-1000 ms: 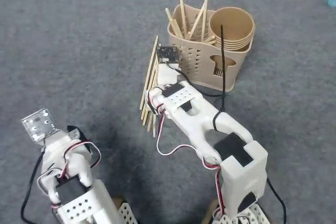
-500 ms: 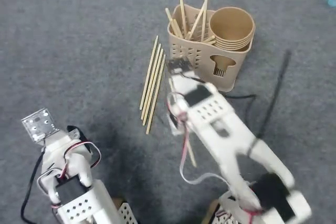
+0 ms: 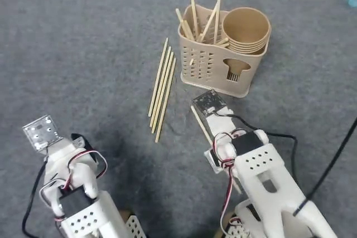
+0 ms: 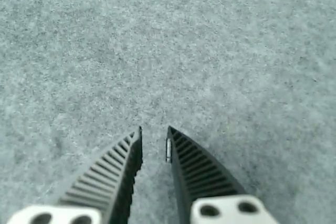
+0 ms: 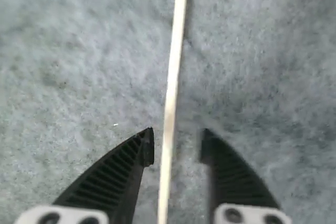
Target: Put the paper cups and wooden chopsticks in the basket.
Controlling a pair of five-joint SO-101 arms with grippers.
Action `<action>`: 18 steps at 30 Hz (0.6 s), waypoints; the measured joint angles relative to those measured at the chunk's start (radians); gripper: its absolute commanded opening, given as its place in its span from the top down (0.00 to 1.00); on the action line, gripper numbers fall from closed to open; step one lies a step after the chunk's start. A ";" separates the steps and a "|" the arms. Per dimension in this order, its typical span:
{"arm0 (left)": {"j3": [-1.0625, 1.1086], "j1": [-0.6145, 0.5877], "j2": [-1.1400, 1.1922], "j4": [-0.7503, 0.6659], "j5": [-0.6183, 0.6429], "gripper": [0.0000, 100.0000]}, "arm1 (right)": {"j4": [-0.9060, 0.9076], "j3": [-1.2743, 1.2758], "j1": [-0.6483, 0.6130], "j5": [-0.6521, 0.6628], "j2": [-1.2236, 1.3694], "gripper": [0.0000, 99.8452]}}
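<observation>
Chopstick (image 5: 173,77) on the grey carpet (image 3: 83,54), lying between the jaws of the right claw (image 5: 176,145) and running lengthwise out past its tips. That claw is spread partway. Its jaws stand on either side of the stick without pinching it, and the stick lies closer to one jaw than the other. From above, the chopstick (image 3: 199,122) pokes out from under the right arm's wrist, slanting forward toward the left arm's side.

Four sticks (image 3: 162,86) lie side by side on the carpet, ahead of the right claw and off toward the left arm's side, just beside the basket (image 3: 215,68). The basket stands ahead of the right claw, near it. A stack of cups (image 3: 246,29) sits in the compartment farther from the four sticks, and the upright sticks (image 3: 196,19) lean in the other.

The left claw (image 4: 154,141) hangs over bare carpet, well apart from the basket and every stick. Its jaws are nearly together, with a narrow gap and nothing in it.
</observation>
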 measured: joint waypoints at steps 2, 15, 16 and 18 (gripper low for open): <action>0.000 0.000 0.000 0.000 0.000 0.93 | -0.008 0.000 0.000 0.005 0.000 0.81; 0.000 0.000 0.000 0.000 0.000 0.93 | -0.290 0.000 -0.023 0.077 0.000 0.88; 0.000 0.000 0.000 0.000 0.000 0.93 | -0.307 0.000 -0.040 0.086 0.000 0.88; 0.000 0.002 0.000 0.000 0.000 0.93 | -0.344 0.000 -0.052 0.097 0.000 0.88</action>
